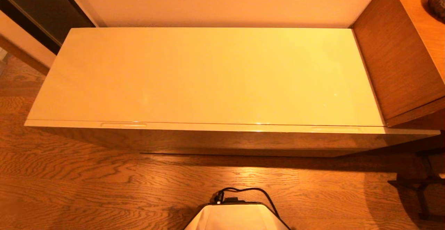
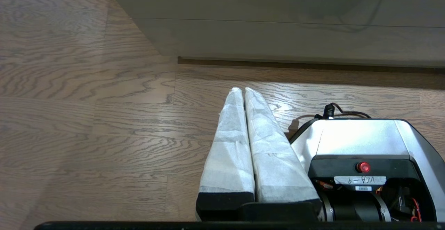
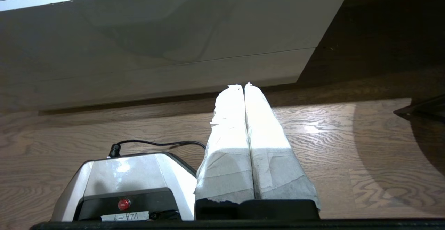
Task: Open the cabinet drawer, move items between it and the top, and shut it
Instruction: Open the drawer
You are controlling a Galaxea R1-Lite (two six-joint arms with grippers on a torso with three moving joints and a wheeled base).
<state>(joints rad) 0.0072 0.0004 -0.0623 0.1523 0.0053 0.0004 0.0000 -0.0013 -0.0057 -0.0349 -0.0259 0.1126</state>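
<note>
Both grippers are clenched on nothing: the left gripper (image 2: 242, 90) has its two white-wrapped fingers (image 2: 229, 146) pressed together along their full length, and the right gripper (image 3: 243, 86) shows the same, its fingers (image 3: 267, 143) meeting at the tips. Each hangs low over the wood floor (image 1: 87, 188), one on either side of the robot's white base (image 1: 236, 217), pointing toward the front of the cabinet (image 1: 222, 141) without touching it. Neither arm appears in the head view.

From above, the cabinet sits straight ahead against the pale wall (image 1: 222, 0), its long side facing the robot. Its top (image 1: 208, 77) is a glossy beige surface with nothing lying on it. Just under the front edge, the drawer (image 1: 222, 128) is fully shut, its plain front flush with the cabinet; two shallow recesses show along its upper lip, one near the left end and one near the right. A taller brown wooden unit (image 1: 393, 56) stands touching the cabinet's right end, with a dark rounded object at its far corner, too cut off to identify. A black cable (image 1: 250, 190) loops up from the base
</note>
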